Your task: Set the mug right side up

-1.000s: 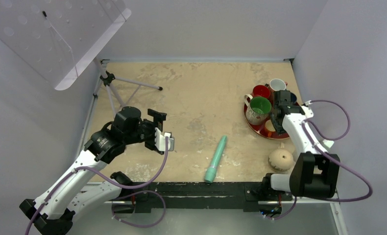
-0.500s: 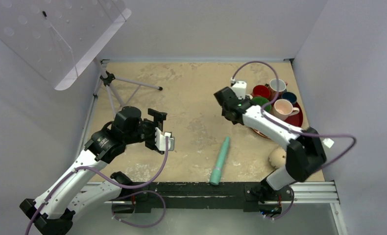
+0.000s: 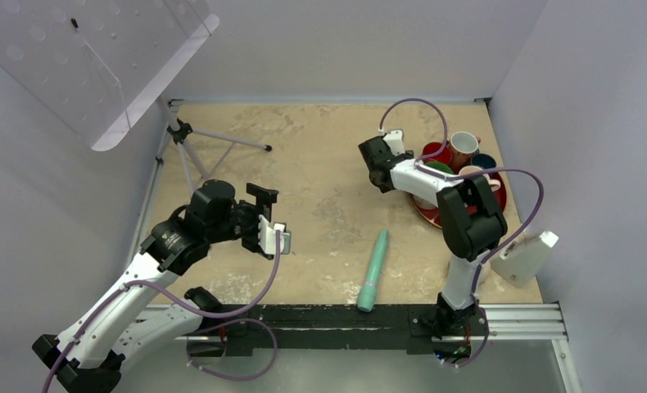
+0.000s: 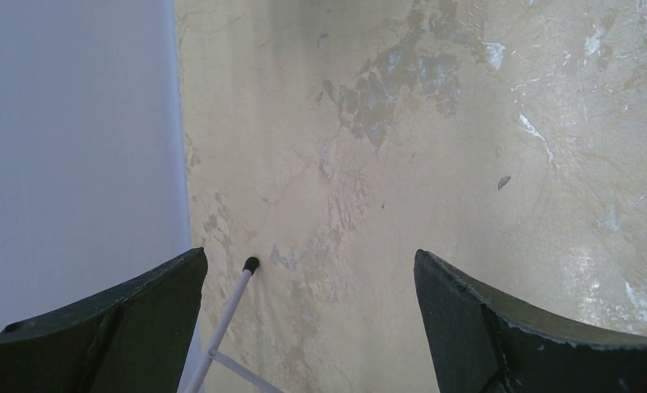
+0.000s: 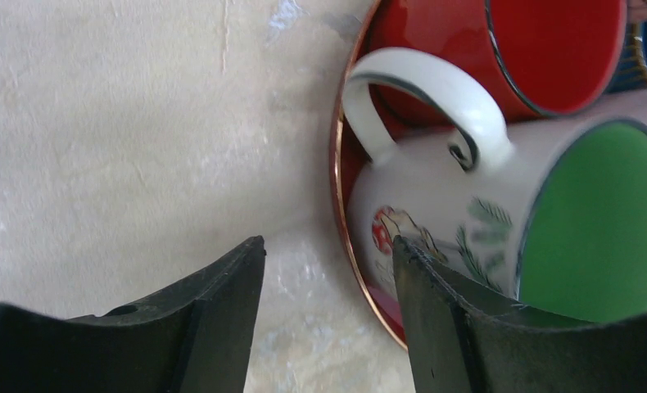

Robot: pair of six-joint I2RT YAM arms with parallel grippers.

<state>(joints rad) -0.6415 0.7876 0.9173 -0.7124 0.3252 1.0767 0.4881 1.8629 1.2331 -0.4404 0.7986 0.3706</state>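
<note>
Right gripper point(image 5: 328, 254) has its fingers spread apart with nothing in them, just off the left rim of the red tray point(image 5: 346, 184) near the back right corner, beside the green-inside mug point(image 5: 423, 188). Left gripper point(image 4: 308, 262) is spread wide too, by the left edge. Beige mug is partly hidden, on the tray.

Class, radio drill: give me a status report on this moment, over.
Left gripper open, empty, over tabletop. Right gripper open, empty, at red tray rim beside green-inside mug. Tan mug partly visible on red tray.
</note>
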